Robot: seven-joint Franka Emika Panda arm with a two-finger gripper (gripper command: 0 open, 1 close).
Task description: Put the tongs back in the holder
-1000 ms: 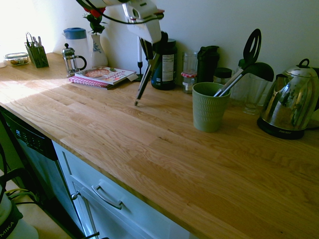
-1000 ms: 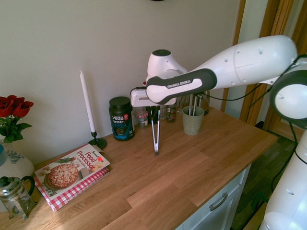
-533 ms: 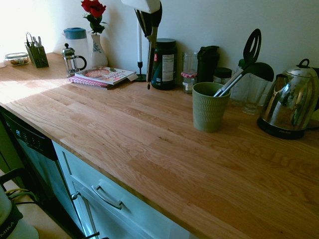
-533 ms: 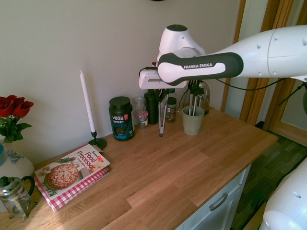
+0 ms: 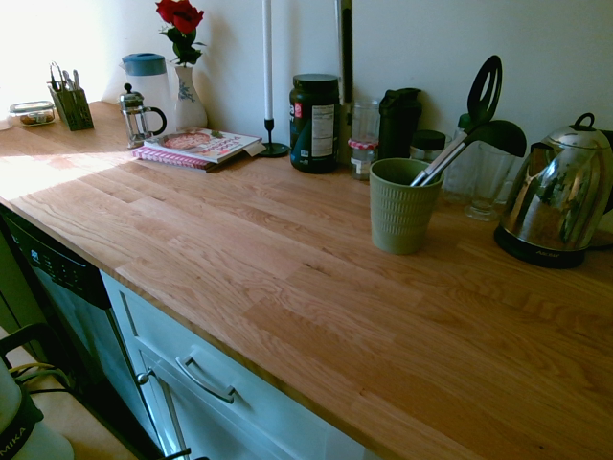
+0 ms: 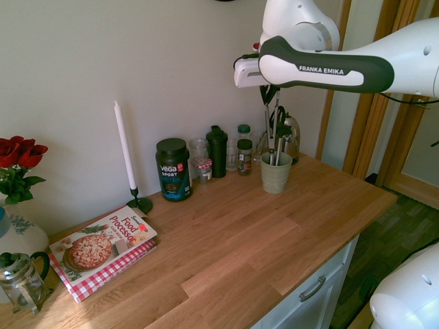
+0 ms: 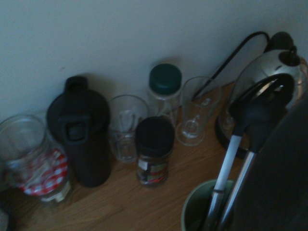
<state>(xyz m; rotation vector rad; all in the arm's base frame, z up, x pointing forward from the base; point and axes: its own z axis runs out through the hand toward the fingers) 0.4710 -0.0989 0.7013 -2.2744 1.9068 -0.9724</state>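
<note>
Holding long slim grey-metal tongs with black tips [image 5: 346,57] in the closed white two-finger gripper [image 6: 269,90]. Hanging almost upright beneath it, tips down, clear of the wooden counter [image 5: 259,249]. In the first exterior view, seen higher than the sage-green ribbed ceramic cup [image 5: 402,216] and off toward the black-lidded dark tub [image 5: 314,129]. Already standing in the cup: a black slotted spatula with oval head [image 5: 485,91] and a black ladle [image 5: 498,137], leaning toward the shiny metal kettle [image 5: 556,201].
</note>
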